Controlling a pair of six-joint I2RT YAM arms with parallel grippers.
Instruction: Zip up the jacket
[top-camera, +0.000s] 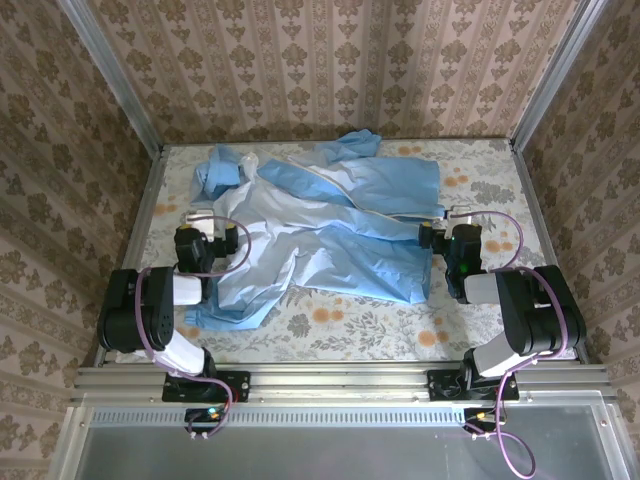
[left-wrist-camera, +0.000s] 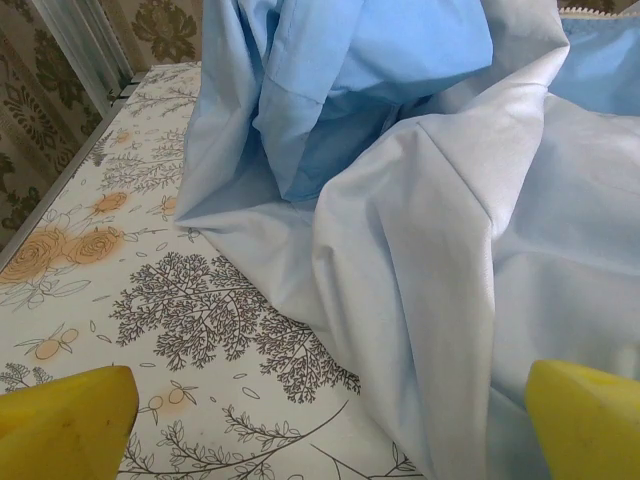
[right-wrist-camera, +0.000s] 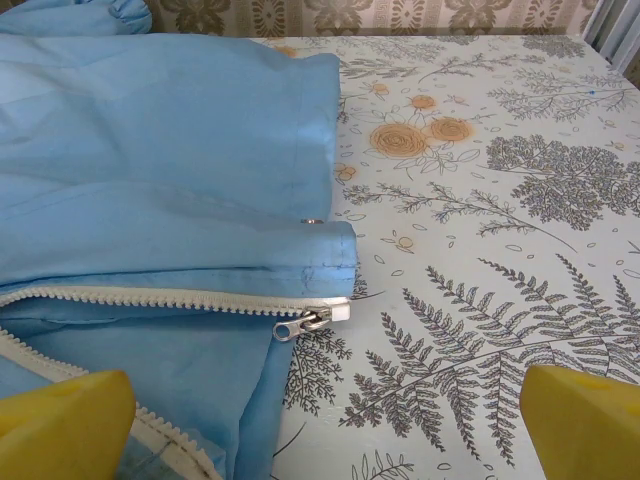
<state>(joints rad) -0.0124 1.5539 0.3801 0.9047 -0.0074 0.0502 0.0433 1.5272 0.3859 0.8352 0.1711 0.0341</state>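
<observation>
I see the jacket (top-camera: 330, 225) lying unzipped across the middle of the table (top-camera: 400, 330). My left gripper (left-wrist-camera: 325, 425) stands wide and empty at its pale lining. My right gripper (right-wrist-camera: 325, 425), equally wide, faces the zipper slider (right-wrist-camera: 300, 325) at the hem.

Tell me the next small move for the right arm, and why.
Probably ease the right end effector forward and down toward the zipper slider. Its jaws stand open and hold nothing. The slider lies just ahead of it at the hem end of the jacket, and the two rows of teeth lie apart, so the zip is not yet started.
</observation>
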